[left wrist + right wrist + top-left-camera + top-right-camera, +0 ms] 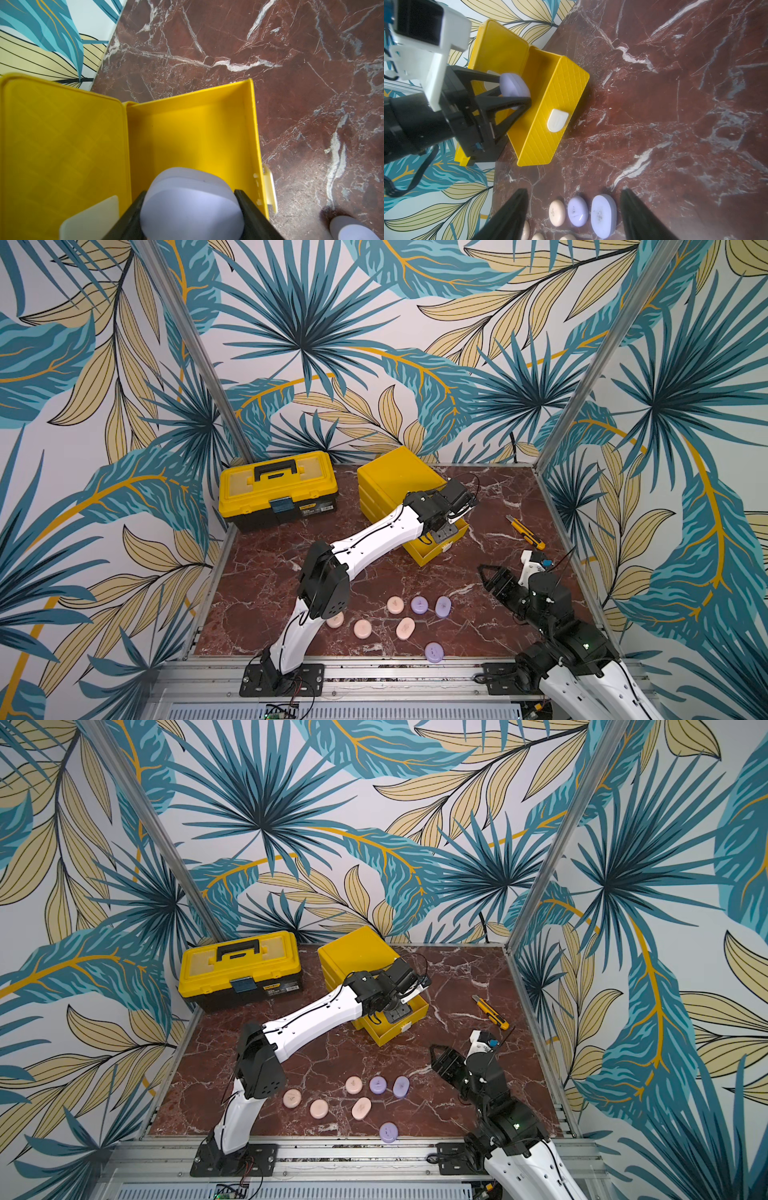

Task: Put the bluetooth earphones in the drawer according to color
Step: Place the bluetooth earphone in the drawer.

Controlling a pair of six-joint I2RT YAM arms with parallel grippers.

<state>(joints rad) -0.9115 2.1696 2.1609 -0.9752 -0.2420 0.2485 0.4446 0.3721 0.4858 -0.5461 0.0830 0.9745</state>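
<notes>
Loose pink and lilac earphone cases lie at the front of the table; farther back, a yellow toolbox, then the left pincer gripping a lilac case over the pulled-out bottom drawer; a utility knife; the right pincer gapes wide, empty, near the cases
</notes>
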